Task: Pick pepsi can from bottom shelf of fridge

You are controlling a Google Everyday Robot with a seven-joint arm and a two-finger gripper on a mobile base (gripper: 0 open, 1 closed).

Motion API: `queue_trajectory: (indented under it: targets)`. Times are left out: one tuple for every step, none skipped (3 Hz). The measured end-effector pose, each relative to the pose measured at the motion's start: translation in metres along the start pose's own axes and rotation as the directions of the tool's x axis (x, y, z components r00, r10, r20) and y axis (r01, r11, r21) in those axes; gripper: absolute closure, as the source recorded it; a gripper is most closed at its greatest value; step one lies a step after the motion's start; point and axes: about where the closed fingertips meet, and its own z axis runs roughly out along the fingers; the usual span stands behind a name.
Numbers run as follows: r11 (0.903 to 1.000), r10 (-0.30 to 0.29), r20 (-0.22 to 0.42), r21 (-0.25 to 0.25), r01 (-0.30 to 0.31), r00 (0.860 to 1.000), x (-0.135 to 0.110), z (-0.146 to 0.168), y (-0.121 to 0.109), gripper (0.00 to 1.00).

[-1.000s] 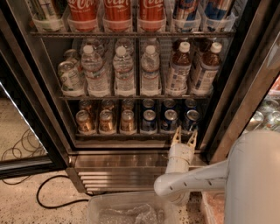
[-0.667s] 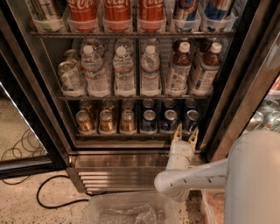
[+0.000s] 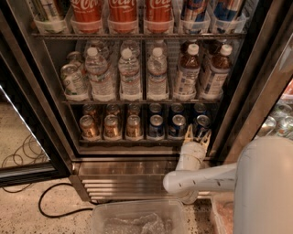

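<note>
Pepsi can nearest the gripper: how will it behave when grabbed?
Pepsi can looks rigid; its smooth round wall may slip in the open gripper just in front. Short and upright on the bottom shelf, it probably resists tipping, though a nudge could knock the neighbouring can.

Uppermost row: red Coca-Cola cans (image 3: 122, 11), with blue-white cans (image 3: 194, 9) to their right. Middle row: water bottles (image 3: 129, 75), then brown bottles (image 3: 187, 75), possibly tea. Below the water bottles: gold cans (image 3: 111, 127). Speckled floor (image 3: 23, 215): black cable (image 3: 55, 203) at left, clear bin (image 3: 137, 212) holding crumpled plastic.
</note>
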Motion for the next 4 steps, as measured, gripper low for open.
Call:
queue_trajectory:
  targets:
    - [0.9998, -0.003, -0.002, 0.02, 0.003, 1.0, 0.0027, 0.0117, -0.0023, 0.4]
    - [0.9996, -0.001, -0.003, 0.03, 0.001, 1.0, 0.0043, 0.0188, -0.0042, 0.4]
    - [0.9996, -0.001, -0.004, 0.03, 0.002, 1.0, 0.0044, 0.0175, -0.0016, 0.41]
    - [0.9993, -0.005, -0.008, 0.037, 0.005, 1.0, 0.0073, 0.0203, -0.001, 0.4]
